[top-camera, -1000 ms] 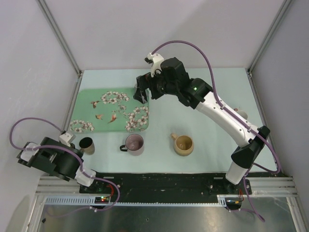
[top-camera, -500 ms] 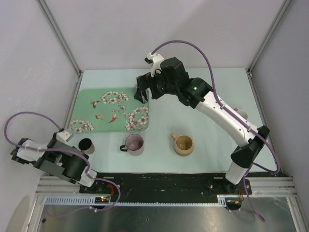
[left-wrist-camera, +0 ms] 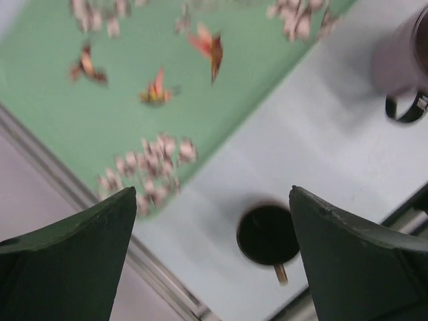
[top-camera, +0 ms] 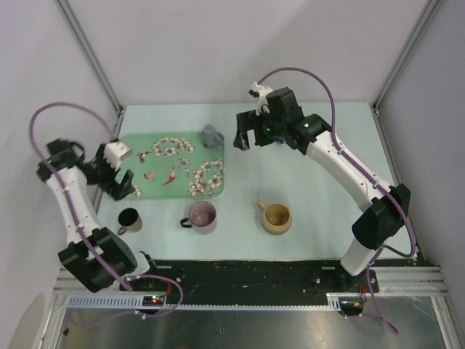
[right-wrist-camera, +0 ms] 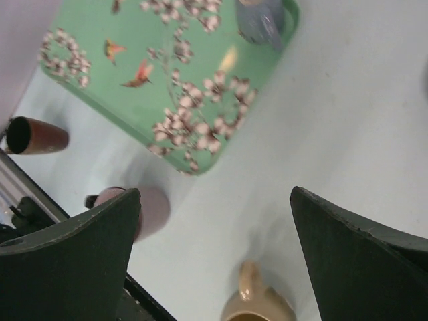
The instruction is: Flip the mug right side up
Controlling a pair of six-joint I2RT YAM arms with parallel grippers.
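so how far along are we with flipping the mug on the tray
Nothing looks done yet. The grey mug on the green tray shows no open mouth from above, so it appears to be upside down. Nothing is in hand: the left gripper and right gripper are both open, empty and clear of it. What's left is to reach it, grasp it, flip it and set it upright.

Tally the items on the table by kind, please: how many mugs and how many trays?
Mugs: at least 5 (grey-blue mug, dark brown mug, pink mug, tan mug, dark blue mug)
Trays: 1 (green tray)
Total: at least 6
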